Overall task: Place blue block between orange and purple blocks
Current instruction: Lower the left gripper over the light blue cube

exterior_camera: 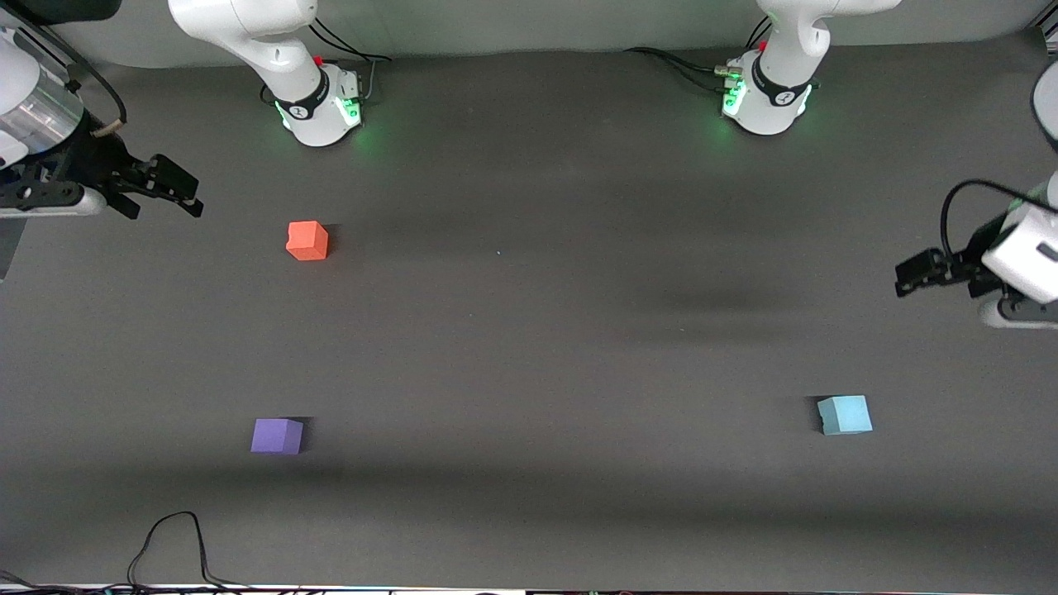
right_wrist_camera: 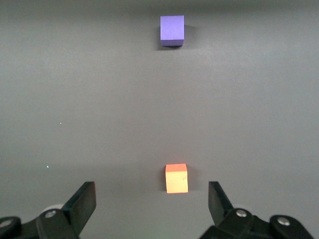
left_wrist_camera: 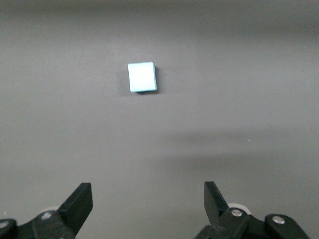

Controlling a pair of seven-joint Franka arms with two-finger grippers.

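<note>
The blue block (exterior_camera: 845,415) lies on the dark table toward the left arm's end; it also shows in the left wrist view as the blue block (left_wrist_camera: 142,76). The orange block (exterior_camera: 307,240) and the purple block (exterior_camera: 277,435) sit toward the right arm's end, with the purple one nearer the front camera. My left gripper (exterior_camera: 909,277) hangs open and empty over bare table by the blue block; its jaws (left_wrist_camera: 148,196) stand wide. My right gripper (exterior_camera: 178,192) is open and empty above the table beside the orange block (right_wrist_camera: 176,178), with the purple block (right_wrist_camera: 172,30) farther off.
The two arm bases (exterior_camera: 322,107) (exterior_camera: 769,99) stand at the table's back edge. A loose black cable (exterior_camera: 173,541) loops on the table at the front edge, near the purple block. A wide stretch of grey tabletop (exterior_camera: 537,347) lies between the blocks.
</note>
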